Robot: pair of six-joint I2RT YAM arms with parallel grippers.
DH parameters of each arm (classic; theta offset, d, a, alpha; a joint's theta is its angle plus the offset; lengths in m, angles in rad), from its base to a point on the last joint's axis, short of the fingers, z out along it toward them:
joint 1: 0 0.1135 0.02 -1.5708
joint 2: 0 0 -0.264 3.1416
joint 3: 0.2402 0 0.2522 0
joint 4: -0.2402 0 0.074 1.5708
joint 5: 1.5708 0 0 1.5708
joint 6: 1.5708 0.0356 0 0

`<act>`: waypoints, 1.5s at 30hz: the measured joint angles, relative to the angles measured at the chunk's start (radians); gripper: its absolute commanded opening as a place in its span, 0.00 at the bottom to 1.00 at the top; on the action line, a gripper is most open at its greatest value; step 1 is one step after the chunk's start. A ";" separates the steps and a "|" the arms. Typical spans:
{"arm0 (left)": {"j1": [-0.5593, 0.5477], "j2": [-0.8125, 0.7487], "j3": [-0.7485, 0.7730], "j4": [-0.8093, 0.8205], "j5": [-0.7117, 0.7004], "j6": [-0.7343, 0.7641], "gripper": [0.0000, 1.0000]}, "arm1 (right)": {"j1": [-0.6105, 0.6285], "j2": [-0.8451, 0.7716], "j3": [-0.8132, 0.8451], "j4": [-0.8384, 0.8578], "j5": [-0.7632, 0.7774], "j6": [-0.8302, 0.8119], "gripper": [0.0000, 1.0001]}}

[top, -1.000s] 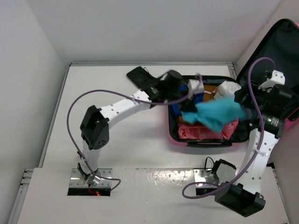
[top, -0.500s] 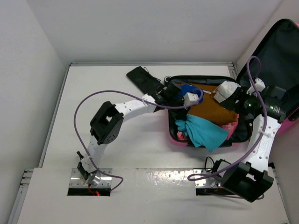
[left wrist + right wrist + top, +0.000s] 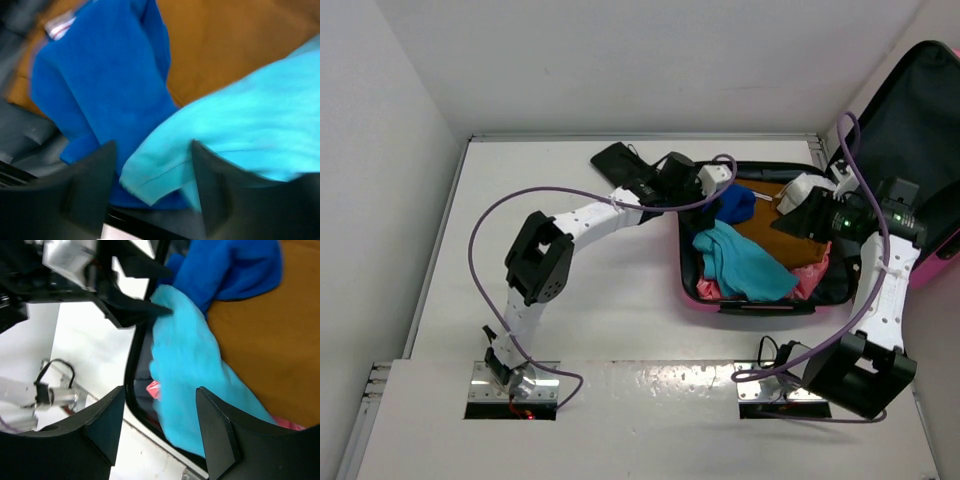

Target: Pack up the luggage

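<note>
Turquoise cloth (image 3: 740, 265) into luggage (image 3: 752, 309); left claw (image 3: 151, 150), right claw (image 3: 160, 395) spread empty; black pouch (image 3: 620, 163) overhead-only

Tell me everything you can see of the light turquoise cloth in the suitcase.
The turquoise cloth is soft, crumpled fabric with a stitched hem, lying loose in the near-left part of the open pink luggage. It overlaps the brown garment and a pink item and abuts the dark blue cloth. The left gripper is open, its fingers either side of the hem corner; nothing grips it.
</note>
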 measured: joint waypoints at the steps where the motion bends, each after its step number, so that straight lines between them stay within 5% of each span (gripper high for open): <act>1: 0.000 -0.006 -0.023 0.003 0.005 0.006 0.77 | 0.016 0.010 0.000 -0.005 -0.008 -0.011 0.58; 8: 0.009 -0.202 -0.306 0.086 0.050 -0.011 0.89 | 0.104 0.037 -0.016 -0.011 -0.011 -0.056 0.58; 14: 0.135 -0.300 -0.170 0.169 -0.080 -0.175 0.96 | 0.227 0.083 -0.030 -0.094 0.003 -0.188 0.56; 22: 0.277 0.088 0.403 -0.021 -0.471 -0.394 0.99 | 0.322 0.099 -0.100 -0.149 0.100 -0.255 0.56; 33: 0.318 0.376 0.389 -0.270 -0.600 -0.658 0.99 | 0.322 0.082 -0.049 -0.117 0.180 -0.223 0.58; 45: 0.414 0.379 0.340 -0.127 -0.405 -0.463 0.67 | 0.322 0.058 -0.028 -0.122 0.207 -0.192 0.58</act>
